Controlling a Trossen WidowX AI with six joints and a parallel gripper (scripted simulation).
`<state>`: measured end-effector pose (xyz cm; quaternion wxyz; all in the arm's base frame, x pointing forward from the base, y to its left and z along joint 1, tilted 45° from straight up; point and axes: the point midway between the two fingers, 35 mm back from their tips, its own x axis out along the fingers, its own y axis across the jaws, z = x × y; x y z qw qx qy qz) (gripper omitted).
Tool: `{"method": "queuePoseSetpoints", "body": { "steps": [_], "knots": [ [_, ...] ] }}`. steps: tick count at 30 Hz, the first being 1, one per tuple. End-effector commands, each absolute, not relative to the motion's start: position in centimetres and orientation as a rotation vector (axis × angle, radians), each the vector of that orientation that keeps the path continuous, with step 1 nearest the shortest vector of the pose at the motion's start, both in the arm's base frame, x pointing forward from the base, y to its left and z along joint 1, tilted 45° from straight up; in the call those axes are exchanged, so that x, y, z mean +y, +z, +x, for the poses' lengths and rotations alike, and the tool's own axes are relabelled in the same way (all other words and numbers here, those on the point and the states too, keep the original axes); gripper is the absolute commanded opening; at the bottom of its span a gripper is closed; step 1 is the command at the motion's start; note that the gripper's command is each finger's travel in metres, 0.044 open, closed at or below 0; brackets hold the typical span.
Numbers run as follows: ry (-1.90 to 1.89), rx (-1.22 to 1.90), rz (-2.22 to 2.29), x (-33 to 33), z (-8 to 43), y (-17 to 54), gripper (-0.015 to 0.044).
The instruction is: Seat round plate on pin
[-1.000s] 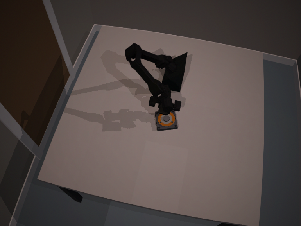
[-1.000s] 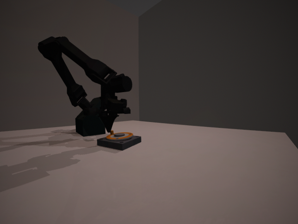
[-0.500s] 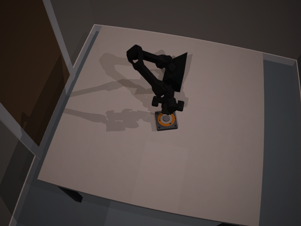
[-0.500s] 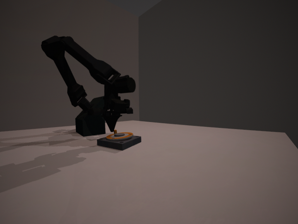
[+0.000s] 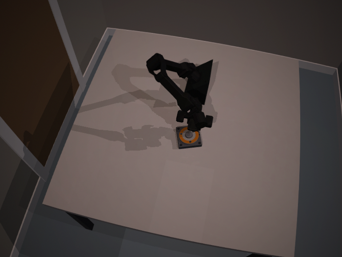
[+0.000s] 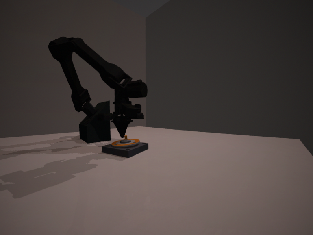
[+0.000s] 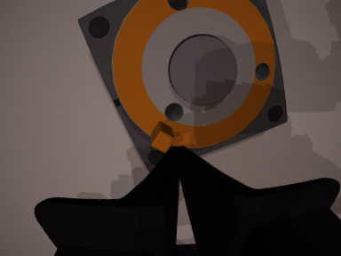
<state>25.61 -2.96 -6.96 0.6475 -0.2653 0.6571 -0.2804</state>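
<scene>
The round plate point(image 5: 195, 139) point(image 6: 136, 141) point(image 7: 129, 67), with its orange ring, sits around the grey post point(image 5: 188, 134) point(image 6: 124, 141) point(image 7: 191, 67) on the dark square base point(image 5: 184, 146) point(image 6: 118, 151) point(image 7: 106, 67). In the exterior view it looks slightly tilted, with a gap under its right side. The orange tab point(image 6: 125, 137) point(image 7: 162, 140) stands up at the rim. The hole point(image 7: 174, 112) beside it looks dark, with no pin visible in it. My gripper point(image 6: 122, 137) point(image 7: 178, 152) is shut and empty, its tips close beside the tab; contact is unclear. I cannot make out the pin.
The base rests on the pale table point(image 5: 240, 171) point(image 6: 202, 181), in front of the arm's mount point(image 5: 203, 82) point(image 6: 96, 130). Dark round marks point(image 7: 99, 27) point(image 7: 275, 113) sit at the base's corners. The arm's shadow falls across part of the plate.
</scene>
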Motion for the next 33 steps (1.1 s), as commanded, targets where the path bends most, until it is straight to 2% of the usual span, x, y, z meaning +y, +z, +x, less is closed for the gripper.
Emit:
{"method": "queuePoseSetpoints", "body": {
  "steps": [1,33],
  "knots": [
    [-0.638,1.494,-0.594,-2.5,25.9,-7.4,0.0],
    [-0.637,1.493,-0.593,-1.0,27.6,-8.7,0.0]
  ]
}}
